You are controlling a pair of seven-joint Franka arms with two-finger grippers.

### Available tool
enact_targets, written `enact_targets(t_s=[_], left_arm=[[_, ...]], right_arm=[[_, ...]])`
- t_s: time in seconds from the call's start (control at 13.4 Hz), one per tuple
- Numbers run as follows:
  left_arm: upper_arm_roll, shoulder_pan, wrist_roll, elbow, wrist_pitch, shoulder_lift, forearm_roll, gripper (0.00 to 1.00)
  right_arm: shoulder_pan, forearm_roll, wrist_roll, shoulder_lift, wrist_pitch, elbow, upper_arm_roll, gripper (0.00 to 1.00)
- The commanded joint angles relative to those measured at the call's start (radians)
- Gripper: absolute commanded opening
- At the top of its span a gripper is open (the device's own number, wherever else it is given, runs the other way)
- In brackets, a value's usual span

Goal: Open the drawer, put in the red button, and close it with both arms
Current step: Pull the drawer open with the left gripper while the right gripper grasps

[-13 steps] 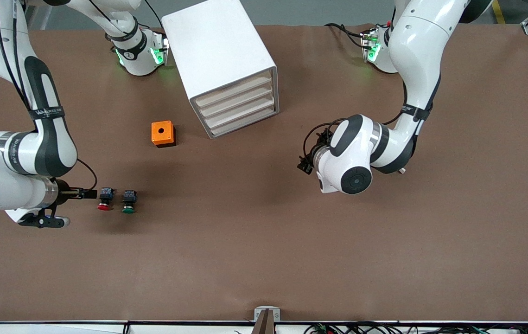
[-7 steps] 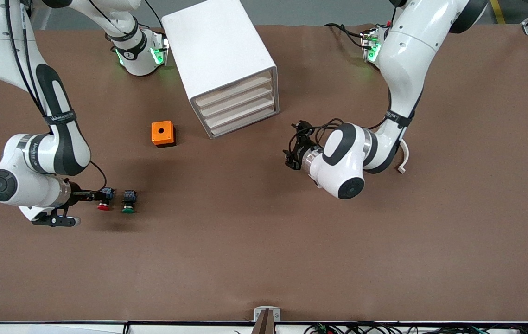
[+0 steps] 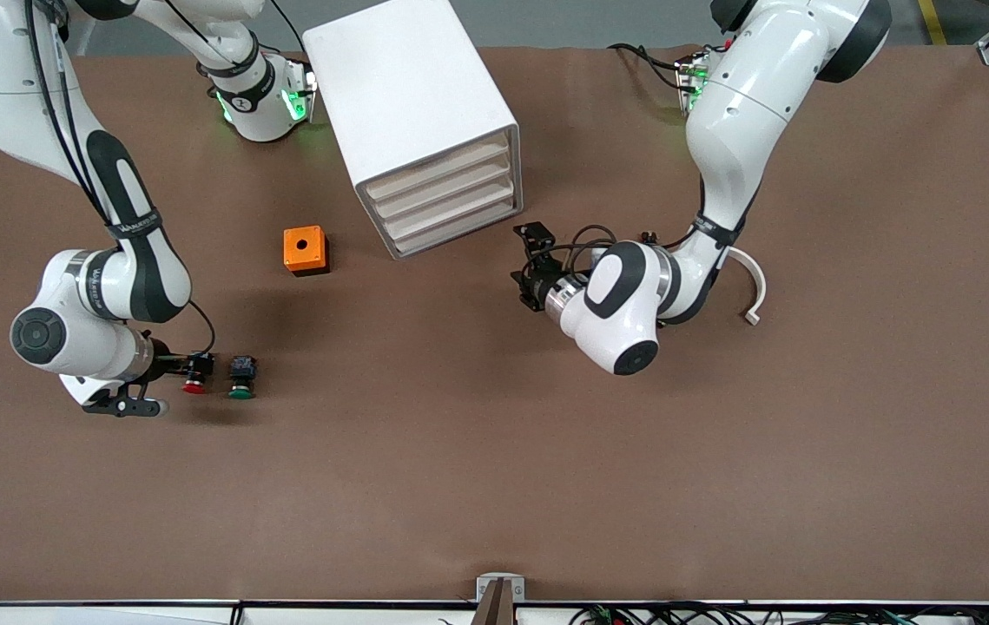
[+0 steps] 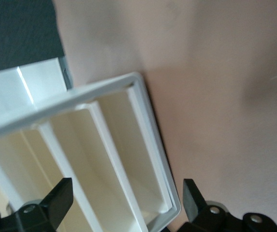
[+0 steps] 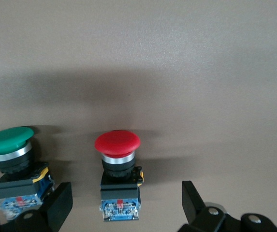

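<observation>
The red button (image 3: 194, 378) lies on the table (image 3: 494, 486) toward the right arm's end, just beside a green button (image 3: 241, 378). The right gripper (image 5: 126, 205) straddles it, fingers wide. The left gripper (image 4: 127, 203), also wide, faces the drawer cabinet (image 3: 425, 130).

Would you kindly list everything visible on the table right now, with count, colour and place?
red button: one, red cap, near the right arm's end, between the right tool's fingers.
green button: one, green cap, beside the red button.
orange box: one, orange, beside the drawer cabinet.
drawer cabinet: one, white, drawers shut.
table: one, brown.
right tool: one, black, open around the red button.
left tool: one, black, open at the cabinet's front corner.
</observation>
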Motion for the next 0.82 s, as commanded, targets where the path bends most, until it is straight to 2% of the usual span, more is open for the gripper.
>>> enact_targets(t_s=[0.0, 0.15, 0.3, 0.45, 0.6, 0.74], left_arm=[[0.006, -0.022, -0.117, 0.012, -0.008, -0.008, -0.097, 0.87], [0.006, -0.023, -0.166, 0.012, -0.009, -0.003, -0.192, 0.85], [0.005, -0.038, -0.203, 0.012, -0.011, -0.003, -0.217, 0.85], [0.005, -0.052, -0.214, 0.01, -0.014, 0.005, -0.269, 0.73], [0.005, -0.063, -0.215, 0.01, -0.014, 0.028, -0.292, 0.68], [0.005, -0.095, -0.215, 0.01, -0.014, 0.04, -0.297, 0.68]], right_arm=[[-0.015, -0.003, 0.014, -0.009, 0.066, -0.05, 0.012, 1.0], [-0.015, -0.003, 0.017, 0.005, 0.078, -0.05, 0.012, 1.0], [-0.018, -0.002, 0.017, 0.01, 0.08, -0.05, 0.012, 1.0], [-0.02, -0.002, 0.017, 0.016, 0.08, -0.05, 0.012, 1.0], [-0.02, -0.002, 0.017, 0.018, 0.078, -0.05, 0.012, 1.0], [-0.022, -0.002, 0.017, 0.019, 0.078, -0.05, 0.012, 0.83]])
